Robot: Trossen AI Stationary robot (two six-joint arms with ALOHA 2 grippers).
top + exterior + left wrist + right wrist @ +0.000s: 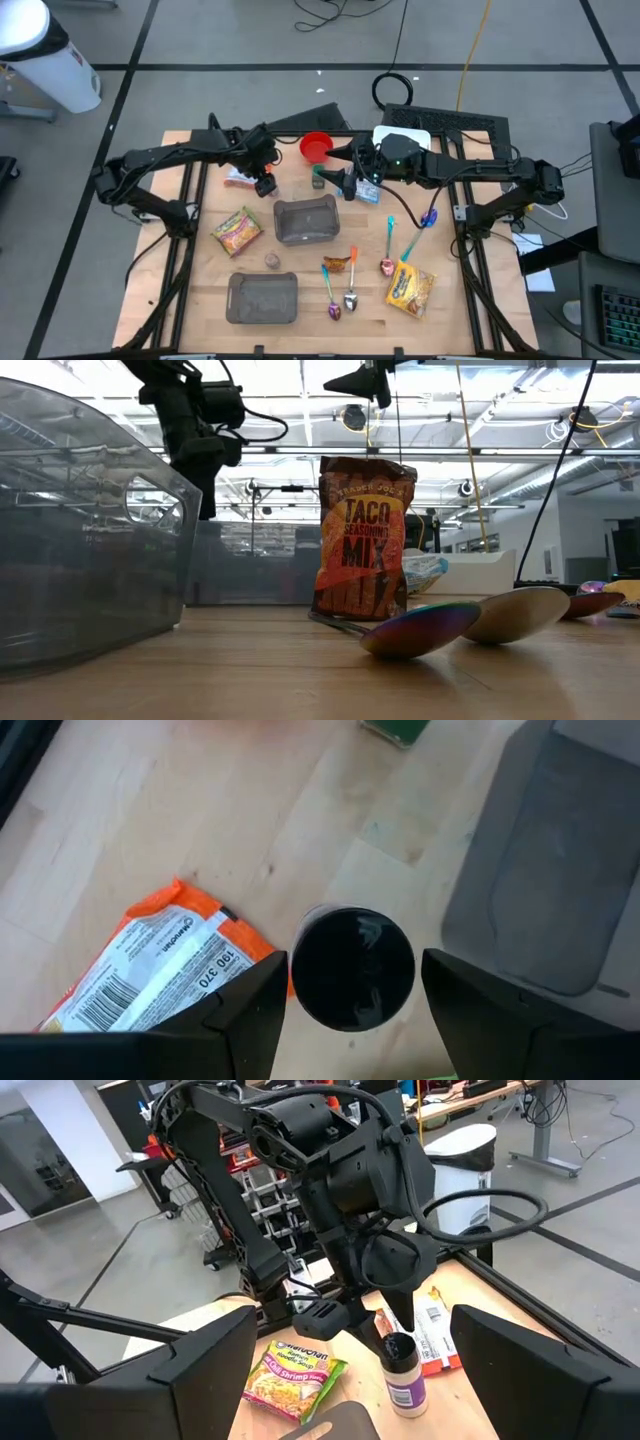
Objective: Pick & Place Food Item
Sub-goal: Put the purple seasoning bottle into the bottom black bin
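The worktop carries two clear tubs. The larger tub sits at the near left and the smaller tub at the centre; their contents cannot be made out from above. In the low view the near tub fills the left edge and is cut off.

A red bowl stands at the far centre, contents not visible.

Left gripper: fingers part open, one either side of a dark-capped bottle that stands upright between them. Whether the fingers touch it cannot be determined. The bottle stands left of the smaller tub, just beside an orange packet.

Right gripper: fingers wide apart, holding nothing, raised at the far centre and facing the left arm.

A taco mix pouch stands upright mid-worktop. Spoons lie at the near right, with a noodle packet left of the smaller tub.
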